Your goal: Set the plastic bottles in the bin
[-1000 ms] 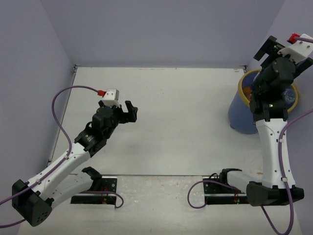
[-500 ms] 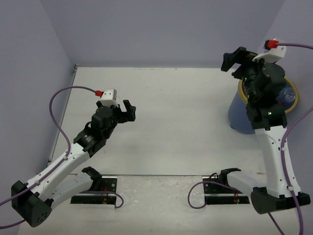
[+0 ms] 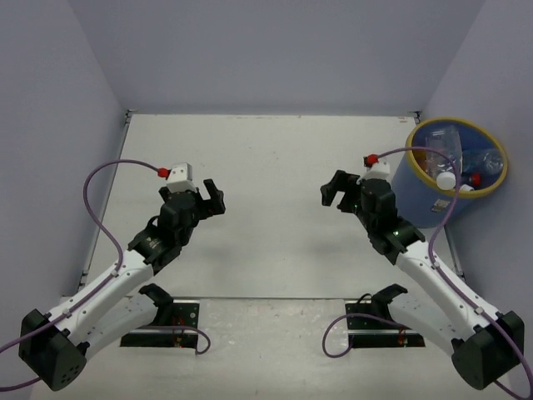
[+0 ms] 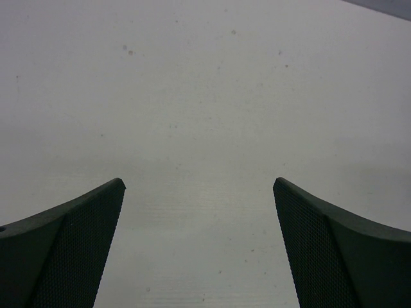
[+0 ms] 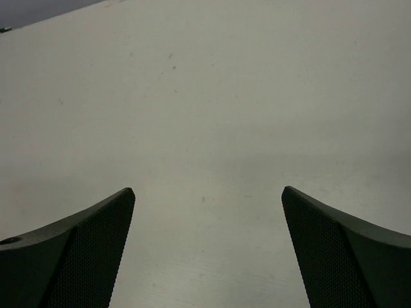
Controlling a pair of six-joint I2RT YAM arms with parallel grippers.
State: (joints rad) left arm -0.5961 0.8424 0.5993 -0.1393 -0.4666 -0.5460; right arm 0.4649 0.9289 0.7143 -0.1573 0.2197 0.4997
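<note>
Left gripper (image 3: pixel 214 197): jaws spread wide, nothing between them, only bare table (image 3: pixel 275 158) under you.
Right gripper (image 3: pixel 331 192): same story, wide apart and empty, hovering over the table near the bin (image 3: pixel 410 158).
Plastic bottles (image 3: pixel 450 148): every one you can see lies inside the bin; none shows on the table.
Bin: far right corner, upright.
Your step: looks like wrap-up. Scan the table for a stray, and swing your right arm wide of that yellow rim.
</note>
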